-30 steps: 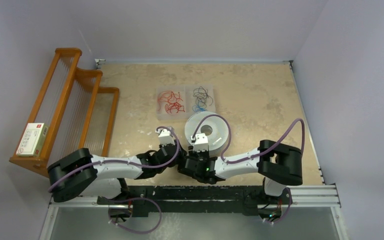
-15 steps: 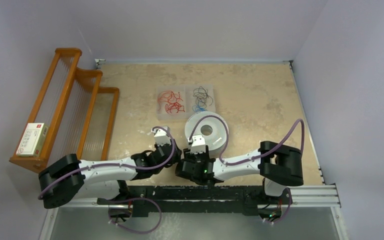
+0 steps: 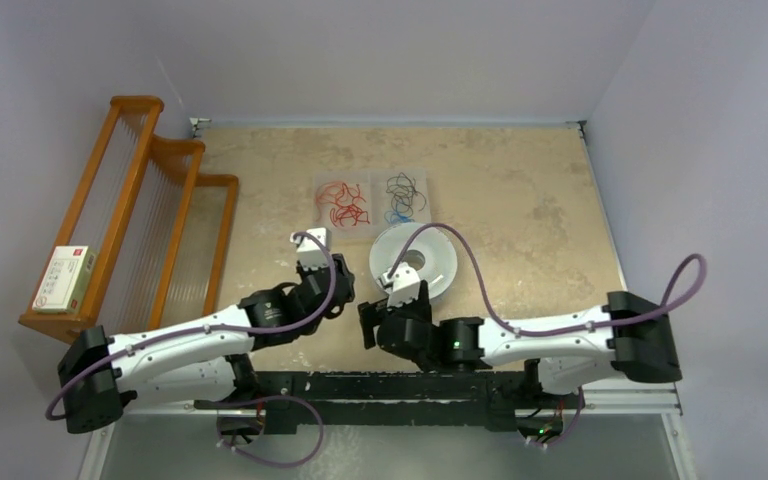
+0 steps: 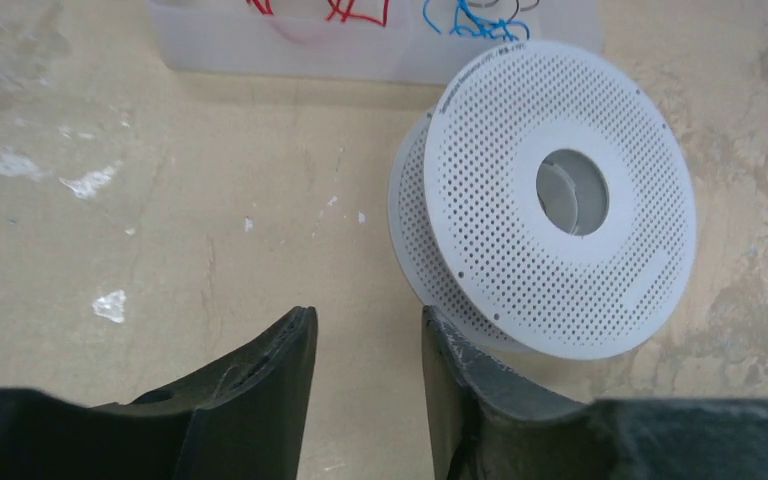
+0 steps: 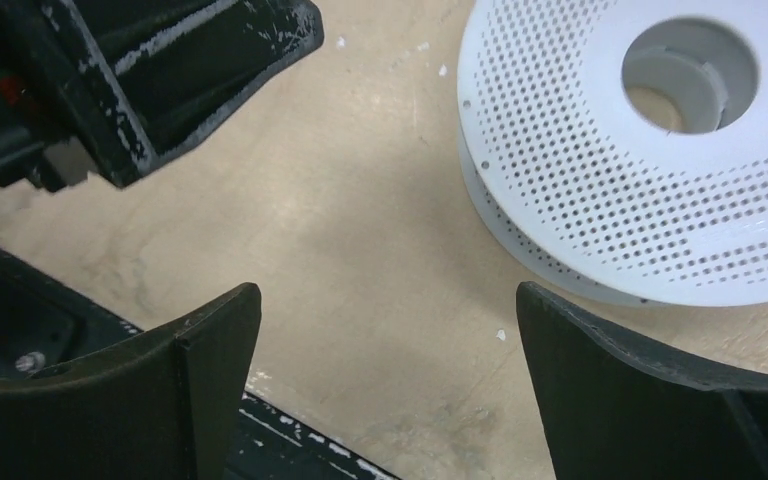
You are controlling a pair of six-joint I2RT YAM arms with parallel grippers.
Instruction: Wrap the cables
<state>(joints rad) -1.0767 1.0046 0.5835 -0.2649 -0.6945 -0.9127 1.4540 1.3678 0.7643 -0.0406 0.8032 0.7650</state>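
Watching both arms stretched low over the beige speckled bench [image 3: 520, 200], side by side near its front edge. Spotting the left end effector [image 4: 368, 335] released, with only a narrow gap between its dark fingers [image 4: 260, 390] and nothing pinched there, just bare bench beneath. Finding the right end effector [image 5: 385, 300] released as well, spread far wider and likewise gripping nothing. Catching the white perforated plastic spool [image 3: 438, 255] lying flat just beyond both, close ahead and to the right in the left wrist view, up at the top right in the right wrist view. Picking out, just behind the spool, two clear shallow plastic trays side by side: thin red wires [image 3: 340, 203] in the left tray [image 3: 320, 230], thin black and blue wires [image 3: 401, 195] in the right tray [image 3: 424, 182]. Noting a stepped orange wooden rack [image 3: 160, 190] off the bench's left edge, with a small white and red box [image 3: 65, 278] resting on it. Cannot make out the thin yellow-orange cable strands in any view, so no placing them.
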